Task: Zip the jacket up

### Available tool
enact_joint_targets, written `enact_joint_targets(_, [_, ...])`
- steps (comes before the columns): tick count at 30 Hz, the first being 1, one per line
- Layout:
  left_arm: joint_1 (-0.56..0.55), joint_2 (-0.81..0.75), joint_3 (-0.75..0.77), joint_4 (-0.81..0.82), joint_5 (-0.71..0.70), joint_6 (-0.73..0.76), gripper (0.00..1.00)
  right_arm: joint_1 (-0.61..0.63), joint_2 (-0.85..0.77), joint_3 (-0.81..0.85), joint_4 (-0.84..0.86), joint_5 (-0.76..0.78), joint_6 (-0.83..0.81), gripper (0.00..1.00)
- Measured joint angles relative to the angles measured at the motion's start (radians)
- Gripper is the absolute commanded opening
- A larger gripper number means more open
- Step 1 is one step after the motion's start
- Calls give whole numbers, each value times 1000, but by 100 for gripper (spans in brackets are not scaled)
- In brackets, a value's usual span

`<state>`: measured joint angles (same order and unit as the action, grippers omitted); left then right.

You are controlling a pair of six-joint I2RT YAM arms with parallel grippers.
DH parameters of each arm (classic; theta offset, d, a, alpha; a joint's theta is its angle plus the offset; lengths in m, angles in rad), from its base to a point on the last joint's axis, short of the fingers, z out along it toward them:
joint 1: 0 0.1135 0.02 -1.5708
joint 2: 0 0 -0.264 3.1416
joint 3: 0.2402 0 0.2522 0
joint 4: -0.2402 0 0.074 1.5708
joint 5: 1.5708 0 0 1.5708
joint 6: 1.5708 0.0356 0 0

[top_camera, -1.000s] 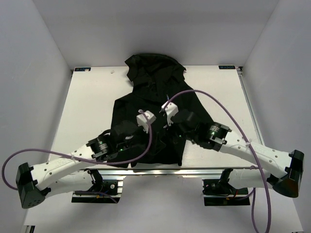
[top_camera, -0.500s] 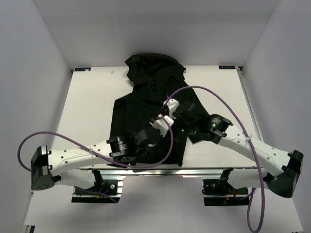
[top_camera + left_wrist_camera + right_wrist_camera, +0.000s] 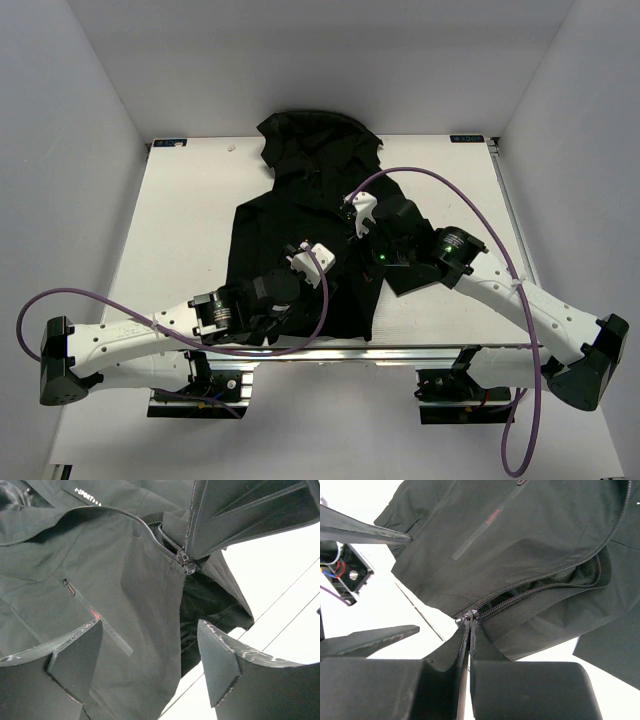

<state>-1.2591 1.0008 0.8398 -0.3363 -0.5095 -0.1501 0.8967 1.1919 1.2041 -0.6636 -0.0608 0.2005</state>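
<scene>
- Jacket [image 3: 300,190] lies flat on the bench [image 3: 180,220], hood [image 3: 315,135] at the far side and hem [image 3: 340,328] toward the arm bases.
- Step in hand: start of the pull. Right fingers [image 3: 520,680] are pressed together and pinch the slider [image 3: 469,615], which sits low on the front, close to the hem.
- Both wrist views agree on that pinch. In the left wrist view the slider hangs at the tip of the right fingers.
- Above the slider the 2 tracks [image 3: 545,587] run apart toward the collar, with lining showing in the gap. Judged from this, almost none of the front is zipped.
- Both tracks appear to meet in the slider. Whether the pin is fully seated I cannot tell.
- Left fingers [image 3: 75,655] are spread wide and hold nothing. They hover over the front panel, just beside the slider on the hem side.
- Next move, as I judge it: left fingers close on the fabric below the slider to anchor the hem, then right fingers draw the slider toward the hood.
- The pull should follow the line of the tracks. The panels are wrinkled and slack, so without an anchor the cloth would likely just ride along with the slider.
</scene>
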Motion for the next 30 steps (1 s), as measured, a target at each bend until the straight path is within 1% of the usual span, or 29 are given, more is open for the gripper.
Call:
enact_joint_targets(2, [0, -5, -17, 27, 0, 16, 84, -1, 0, 2, 0, -17, 2, 0])
enact_joint_targets(6, [0, 51, -19, 82, 2, 43, 84, -7, 0, 16, 0, -35, 3, 0])
enact_joint_targets(8, [0, 90, -19, 99, 3, 54, 81, -11, 0, 20, 5, -48, 6, 0])
enact_joint_targets(9, [0, 106, -20, 108, 3, 58, 78, -11, -1, 21, 6, -55, 7, 0])
enact_joint_targets(10, [0, 117, -22, 121, 1, 65, 69, -12, -1, 22, 7, -61, 8, 0])
enact_joint_targets(12, [0, 124, -31, 151, -5, 74, 57, -13, -1, 23, 7, -72, 10, 0])
enact_joint_targets(13, [0, 122, -35, 166, -8, 82, 46, -14, -1, 23, 7, -77, 10, 0])
enact_joint_targets(14, [0, 121, -38, 187, -13, 88, 42, -14, -1, 23, 7, -79, 11, 0])
enact_joint_targets(19, [0, 121, -42, 258, -34, 130, 43, -16, -1, 23, 7, -85, 16, 0])
enact_joint_targets(22, [0, 121, -42, 270, -33, 154, 25, -19, 0, 23, 8, -85, 21, 0])
enact_joint_targets(23, [0, 121, -42, 272, -29, 161, 0, -20, 0, 23, 9, -85, 22, 0])
enact_joint_targets(30, [0, 96, -64, 275, 10, 192, 0, -20, 37, 42, 32, -65, 43, 0])
